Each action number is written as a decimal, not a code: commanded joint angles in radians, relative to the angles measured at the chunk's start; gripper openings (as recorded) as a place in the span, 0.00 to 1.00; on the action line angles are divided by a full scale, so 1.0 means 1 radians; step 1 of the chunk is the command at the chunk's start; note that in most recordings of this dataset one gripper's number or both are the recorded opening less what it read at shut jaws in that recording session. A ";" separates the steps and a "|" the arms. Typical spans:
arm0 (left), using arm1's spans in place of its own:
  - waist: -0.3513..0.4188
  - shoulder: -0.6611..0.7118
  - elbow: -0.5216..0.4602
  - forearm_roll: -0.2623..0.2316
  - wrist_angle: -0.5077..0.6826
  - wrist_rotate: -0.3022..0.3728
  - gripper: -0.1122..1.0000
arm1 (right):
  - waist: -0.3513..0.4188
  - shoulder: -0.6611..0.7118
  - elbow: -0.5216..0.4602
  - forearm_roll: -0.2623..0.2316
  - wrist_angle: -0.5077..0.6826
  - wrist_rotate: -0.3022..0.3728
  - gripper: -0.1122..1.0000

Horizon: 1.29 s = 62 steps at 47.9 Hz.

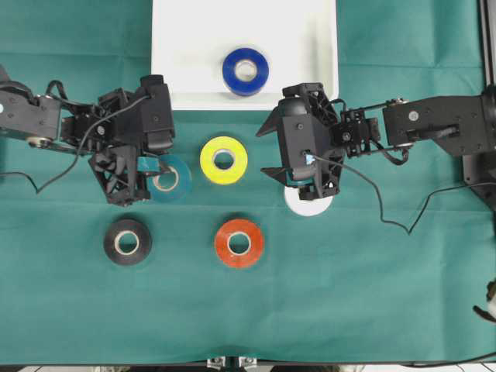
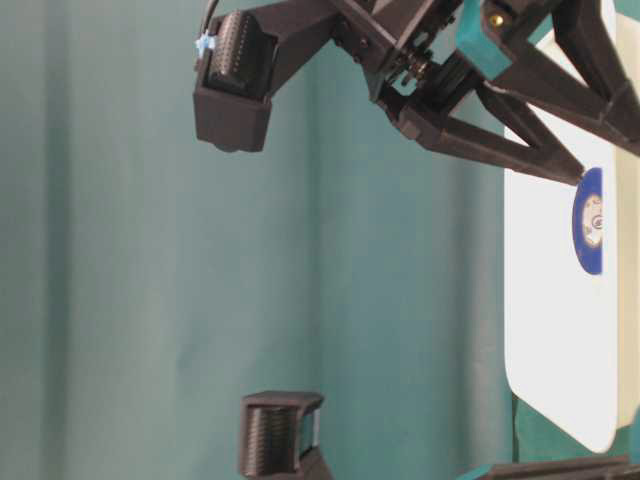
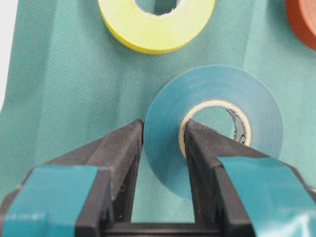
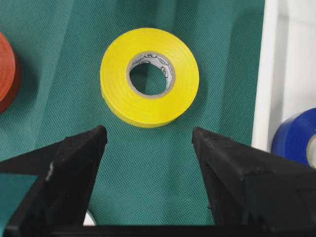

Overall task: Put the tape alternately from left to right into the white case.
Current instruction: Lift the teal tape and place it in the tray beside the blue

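Note:
My left gripper (image 3: 163,148) is shut on the teal tape (image 3: 222,94), one finger inside its core and one outside its wall. In the overhead view this teal tape (image 1: 174,180) sits left of the yellow tape (image 1: 224,160), with the left gripper (image 1: 157,173) at its left side. Whether the roll is off the cloth I cannot tell. The blue tape (image 1: 246,71) lies in the white case (image 1: 186,54). The right gripper (image 4: 148,143) stands open above the cloth just short of the yellow tape (image 4: 149,76). The white tape (image 1: 308,203) lies partly under the right gripper (image 1: 269,151).
The black tape (image 1: 127,242) and red-orange tape (image 1: 239,243) lie on the green cloth toward the near edge. The case's rim (image 4: 264,74) runs close to the right gripper's right finger, with the blue tape (image 4: 296,138) behind it.

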 commanded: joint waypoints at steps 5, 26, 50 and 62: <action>-0.003 -0.046 -0.011 0.003 0.023 0.000 0.07 | 0.002 -0.025 -0.009 -0.002 -0.009 0.003 0.80; 0.089 -0.046 -0.028 0.006 0.023 0.006 0.07 | 0.002 -0.025 -0.009 0.000 -0.009 0.003 0.80; 0.321 -0.012 -0.087 0.008 0.015 0.210 0.07 | 0.003 -0.025 -0.009 0.000 -0.009 0.003 0.80; 0.370 0.058 -0.137 0.008 0.003 0.256 0.07 | 0.006 -0.025 -0.009 0.000 -0.009 0.003 0.80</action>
